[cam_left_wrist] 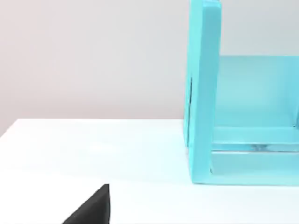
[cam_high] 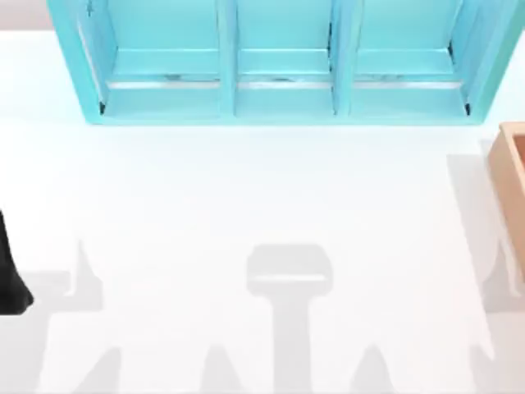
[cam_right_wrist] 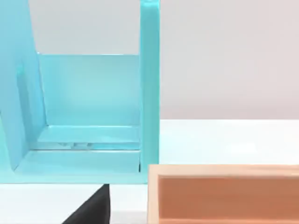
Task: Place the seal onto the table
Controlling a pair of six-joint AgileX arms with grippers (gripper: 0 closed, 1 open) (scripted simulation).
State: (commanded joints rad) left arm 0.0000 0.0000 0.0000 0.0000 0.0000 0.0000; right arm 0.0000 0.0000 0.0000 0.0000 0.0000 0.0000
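Because so much is cut off at the edges, it is hard to say a lot about the arms. From above, the left arm (cam_high: 10, 275) is just a black shape poking in at the left edge of the table (cam_high: 246, 189). The wooden box (cam_high: 513, 164) is cut off too, with just one orange-tan corner peeking in at the right edge. The blue shelf (cam_high: 283, 74) stands along the far side of the table with three bays, and its top runs out of view. Grey shadows (cam_high: 289, 275) lie on the white table near the front, the clearest one in the middle.

The left wrist view looks low across the table (cam_left_wrist: 93, 149) at one end wall of the shelf (cam_left_wrist: 205, 93) and the bay behind it. One black corner of the left gripper (cam_left_wrist: 93, 210) sticks up at the edge. I cannot tell if that gripper is open or closed.

The right wrist view sees the other end of the shelf (cam_right_wrist: 149, 84), and it shows the box (cam_right_wrist: 224, 191) much better than the top view does: a long side with a rim, just beside the shelf's end wall, with the table (cam_right_wrist: 224, 140) behind it. The inside of the box is hidden. A black corner of the right gripper (cam_right_wrist: 93, 207) shows here as well, and I cannot tell if it is open or closed.

I cannot tell where the seal is.
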